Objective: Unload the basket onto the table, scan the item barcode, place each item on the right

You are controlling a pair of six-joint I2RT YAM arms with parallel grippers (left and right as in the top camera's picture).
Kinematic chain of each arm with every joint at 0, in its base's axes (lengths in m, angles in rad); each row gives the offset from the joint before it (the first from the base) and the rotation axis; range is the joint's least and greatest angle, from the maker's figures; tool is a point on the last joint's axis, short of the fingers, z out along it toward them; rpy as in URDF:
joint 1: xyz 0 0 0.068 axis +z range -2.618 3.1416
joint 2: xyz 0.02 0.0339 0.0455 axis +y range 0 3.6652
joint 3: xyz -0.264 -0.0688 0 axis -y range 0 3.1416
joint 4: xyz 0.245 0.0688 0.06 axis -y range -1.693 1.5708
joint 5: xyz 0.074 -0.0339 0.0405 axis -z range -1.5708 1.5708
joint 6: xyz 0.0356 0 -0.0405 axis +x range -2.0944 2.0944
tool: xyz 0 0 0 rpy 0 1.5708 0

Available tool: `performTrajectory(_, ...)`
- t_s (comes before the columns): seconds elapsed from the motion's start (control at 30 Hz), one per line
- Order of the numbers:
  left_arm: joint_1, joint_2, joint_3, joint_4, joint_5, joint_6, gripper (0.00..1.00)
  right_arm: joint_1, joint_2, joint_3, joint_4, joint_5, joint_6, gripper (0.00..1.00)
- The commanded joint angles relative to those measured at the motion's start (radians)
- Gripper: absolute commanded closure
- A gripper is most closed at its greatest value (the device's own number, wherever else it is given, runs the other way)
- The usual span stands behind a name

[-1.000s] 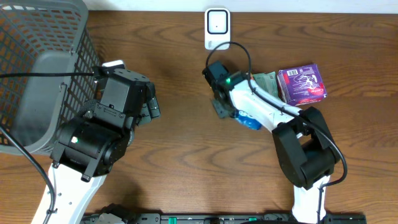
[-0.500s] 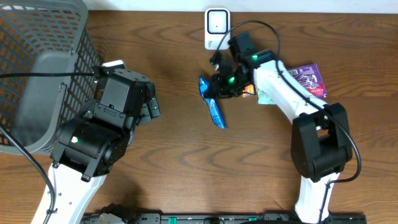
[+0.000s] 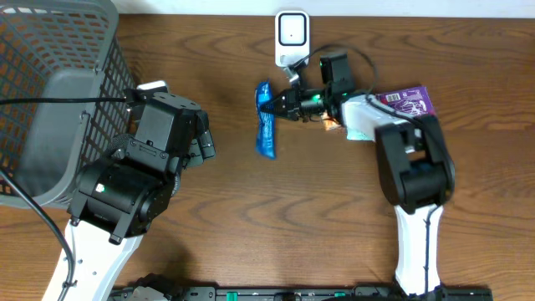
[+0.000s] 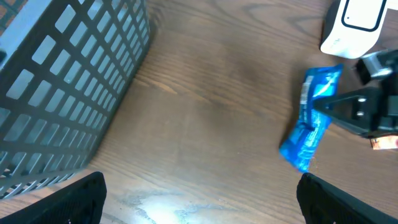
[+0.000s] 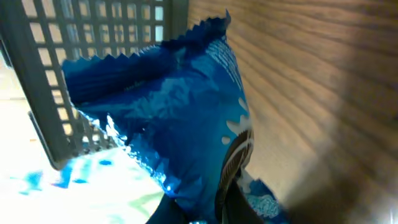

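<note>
The item is a blue snack packet (image 3: 265, 123) held just above the table, below and left of the white scanner (image 3: 292, 38). My right gripper (image 3: 280, 105) is shut on the packet's upper part, reaching in from the right. In the right wrist view the crinkled packet (image 5: 180, 118) fills the frame and runs down between the fingers (image 5: 249, 202). The left wrist view shows the packet (image 4: 311, 118) and the scanner (image 4: 354, 25) at the right. My left gripper (image 4: 199, 208) stands open over bare wood, left of the packet. No barcode is visible.
A grey mesh basket (image 3: 50, 84) fills the left back corner. A purple packet (image 3: 410, 107) and a pale green packet (image 3: 359, 130) lie on the table behind the right arm. The right arm's own cable loops over the right wrist.
My right arm has swung the blue packet from mid-table up and to the left, so it now hangs beside the scanner. The left arm has not moved.
</note>
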Motion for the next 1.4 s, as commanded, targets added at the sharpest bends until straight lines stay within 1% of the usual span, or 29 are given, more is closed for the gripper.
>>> performTrajectory(0.0,0.006,0.0,0.005,-0.003,-0.01,0.01,0.02,-0.005,0.038,-0.008,0.035,-0.076,0.138,0.99)
performTrajectory(0.07,0.006,0.0,0.005,-0.003,-0.01,0.01,0.02,-0.01,0.034,-0.008,0.012,0.002,0.134,0.98)
performTrajectory(0.17,0.006,0.0,0.005,-0.003,-0.01,0.01,0.02,-0.014,-0.002,-0.008,-0.001,0.071,0.113,0.93)
performTrajectory(0.23,0.006,0.0,0.005,-0.003,-0.01,0.01,0.02,-0.014,-0.047,-0.008,-0.052,0.138,0.072,0.9)
performTrajectory(0.27,0.006,0.0,0.005,-0.003,-0.01,0.01,0.02,-0.014,-0.079,-0.008,-0.106,0.199,0.039,0.87)
performTrajectory(0.33,0.006,0.0,0.005,-0.003,-0.01,0.01,0.02,-0.014,-0.151,-0.004,-0.232,0.342,-0.033,0.77)
performTrajectory(0.37,0.006,0.0,0.005,-0.003,-0.01,0.01,0.02,-0.014,-0.183,-0.001,-0.287,0.411,-0.064,0.69)
performTrajectory(0.43,0.006,0.0,0.005,-0.003,-0.01,0.01,0.02,-0.014,-0.257,0.011,-0.41,0.562,-0.132,0.44)
performTrajectory(0.47,0.006,0.0,0.005,-0.003,-0.01,0.01,0.02,-0.014,-0.296,0.017,-0.466,0.639,-0.153,0.37)
performTrajectory(0.5,0.006,0.0,0.005,-0.003,-0.01,0.01,0.02,-0.014,-0.33,0.019,-0.508,0.702,-0.169,0.33)
performTrajectory(0.53,0.006,0.0,0.005,-0.003,-0.01,0.01,0.02,-0.014,-0.358,0.02,-0.537,0.741,-0.183,0.33)
performTrajectory(0.63,0.006,0.0,0.005,-0.003,-0.01,0.01,0.02,-0.013,-0.435,0.02,-0.614,0.834,-0.222,0.33)
performTrajectory(0.7,0.006,0.0,0.005,-0.003,-0.01,0.01,0.02,-0.007,-0.463,0.02,-0.648,0.845,-0.237,0.35)
performTrajectory(0.8,0.006,0.0,0.005,-0.003,-0.01,0.01,0.02,0.011,-0.468,0.02,-0.69,0.844,-0.241,0.41)
performTrajectory(0.97,0.006,0.0,0.005,-0.003,-0.01,0.01,0.02,0.083,-0.432,0.02,-0.766,0.856,-0.259,0.7)
performTrajectory(1.0,0.006,0.0,0.005,-0.003,-0.01,0.01,0.02,0.11,-0.414,0.02,-0.787,0.882,-0.249,0.79)
performTrajectory(1.1,0.006,0.0,0.005,-0.003,-0.01,0.01,0.02,0.162,-0.366,0.019,-0.828,0.96,-0.196,0.92)
performTrajectory(1.13,0.006,0.0,0.005,-0.003,-0.01,0.01,0.02,0.191,-0.327,0.019,-0.835,0.996,-0.175,0.95)
performTrajectory(1.2,0.006,0.0,0.005,-0.003,-0.01,0.01,0.02,0.21,-0.289,0.019,-0.831,1.013,-0.148,0.99)
performTrajectory(1.23,0.006,0.0,0.005,-0.003,-0.01,0.01,0.02,0.217,-0.268,0.019,-0.829,1.034,-0.132,0.99)
performTrajectory(1.37,0.006,0.0,0.005,-0.003,-0.01,0.01,0.02,0.229,-0.204,0.019,-0.83,1.205,-0.105,0.99)
